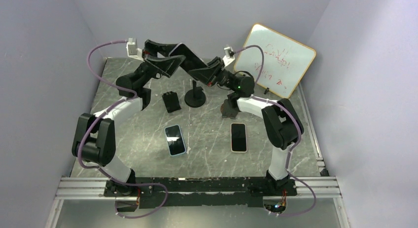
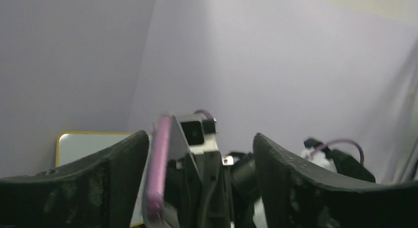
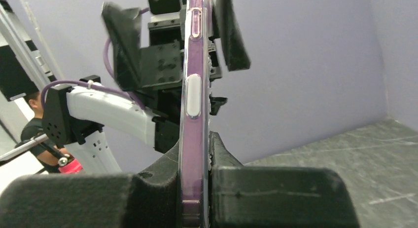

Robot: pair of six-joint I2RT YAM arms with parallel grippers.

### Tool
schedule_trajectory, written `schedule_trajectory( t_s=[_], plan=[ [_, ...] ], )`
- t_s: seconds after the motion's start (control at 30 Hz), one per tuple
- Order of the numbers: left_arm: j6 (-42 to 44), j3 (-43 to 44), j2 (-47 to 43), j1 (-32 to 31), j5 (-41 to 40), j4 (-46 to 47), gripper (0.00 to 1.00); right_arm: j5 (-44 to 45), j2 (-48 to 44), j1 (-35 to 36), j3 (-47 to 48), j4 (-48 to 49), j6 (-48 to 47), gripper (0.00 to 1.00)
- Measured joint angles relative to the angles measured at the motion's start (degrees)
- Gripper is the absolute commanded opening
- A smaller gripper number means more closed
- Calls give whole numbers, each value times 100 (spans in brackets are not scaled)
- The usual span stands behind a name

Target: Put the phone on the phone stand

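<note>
A purple-cased phone (image 3: 193, 99) stands on edge, clamped at its lower end between my right gripper's (image 3: 197, 188) fingers. It is held high over the back of the table (image 1: 207, 134). My left gripper (image 2: 202, 159) is open, with its fingers (image 3: 123, 40) spread on either side of the phone's upper end. In the left wrist view the phone (image 2: 157, 173) sits close to the left finger (image 2: 98, 178). From above the two grippers, left (image 1: 181, 54) and right (image 1: 196, 70), meet over a black round-based phone stand (image 1: 195, 97).
A second black stand (image 1: 171, 101) is left of the round one. A blue-cased phone (image 1: 175, 139) and a light-cased phone (image 1: 238, 136) lie flat on the table. A whiteboard (image 1: 278, 60) leans at the back right. Walls enclose three sides.
</note>
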Motion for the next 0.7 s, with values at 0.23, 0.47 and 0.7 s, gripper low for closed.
schedule_trajectory(
  t_s=[0.23,0.47,0.7],
  plan=[
    [-59,-33,238,326,1641,17,62,-811,-638,-584,-136,-1526,-833,0],
    [-85,24,599,378,2885,22,66,-1303,-1370,-566,664,-5198,-3029,0],
    [-350,144,994,382,3335,20,57,-1410,-1290,-560,1464,-7921,-4579,0]
  ],
)
